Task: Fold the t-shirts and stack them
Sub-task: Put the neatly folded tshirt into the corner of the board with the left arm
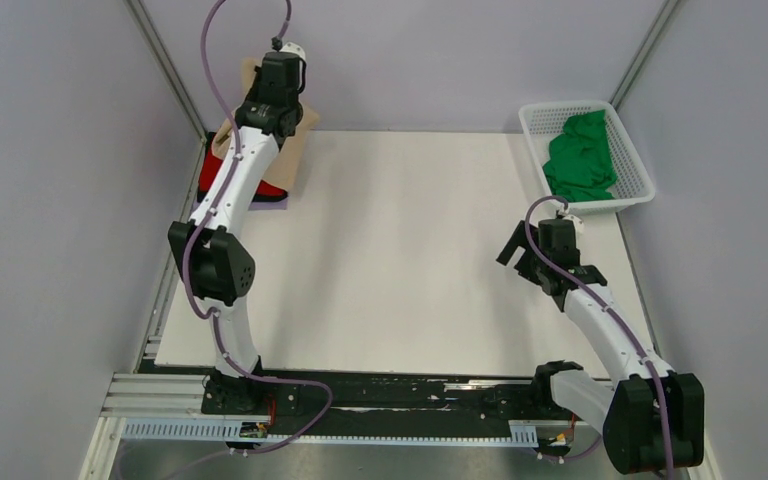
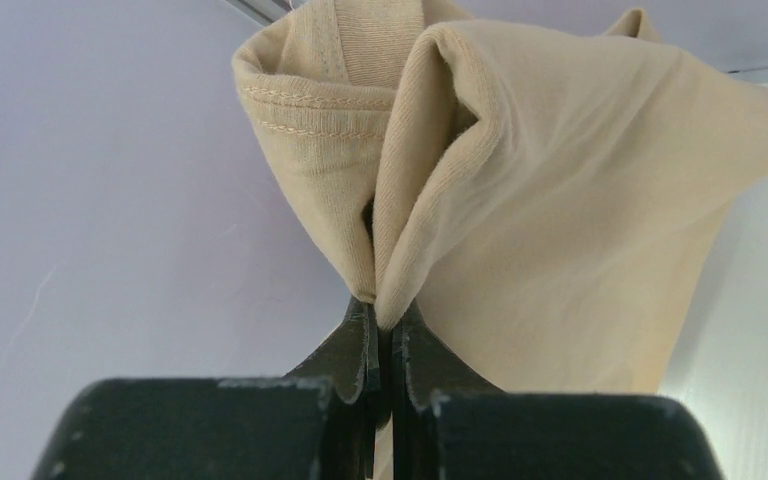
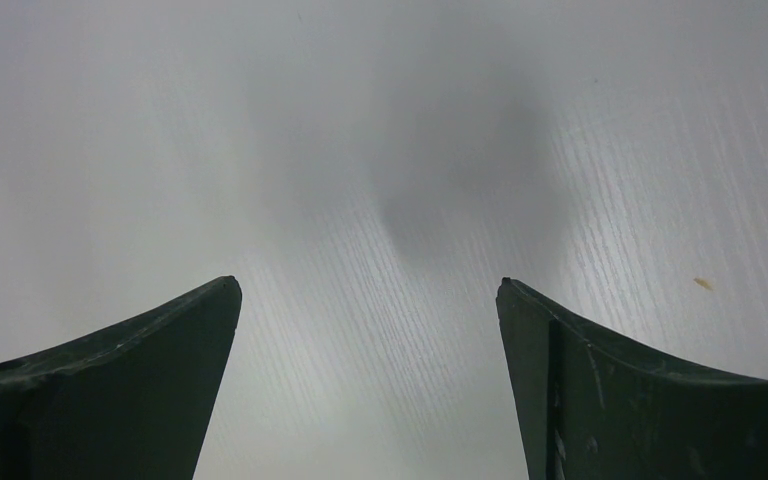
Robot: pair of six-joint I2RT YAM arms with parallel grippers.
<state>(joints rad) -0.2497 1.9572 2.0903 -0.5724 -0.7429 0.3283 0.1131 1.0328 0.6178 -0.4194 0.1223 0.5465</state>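
Observation:
My left gripper (image 1: 278, 70) reaches to the far left corner of the table and is shut on a bunched fold of a beige t-shirt (image 1: 303, 122). In the left wrist view the jaws (image 2: 385, 315) pinch the beige cloth (image 2: 540, 200), which stands up beyond them. The beige shirt hangs over a red t-shirt (image 1: 216, 160) that lies on a purple one (image 1: 276, 204). A crumpled green t-shirt (image 1: 580, 155) lies in the white basket (image 1: 635, 168). My right gripper (image 1: 513, 250) is open and empty just above the bare table, as the right wrist view (image 3: 368, 285) shows.
The white table board (image 1: 400, 250) fills the middle of the view. Grey walls stand close on the left, right and far sides. The basket sits at the far right corner, partly off the board. A black rail runs along the near edge.

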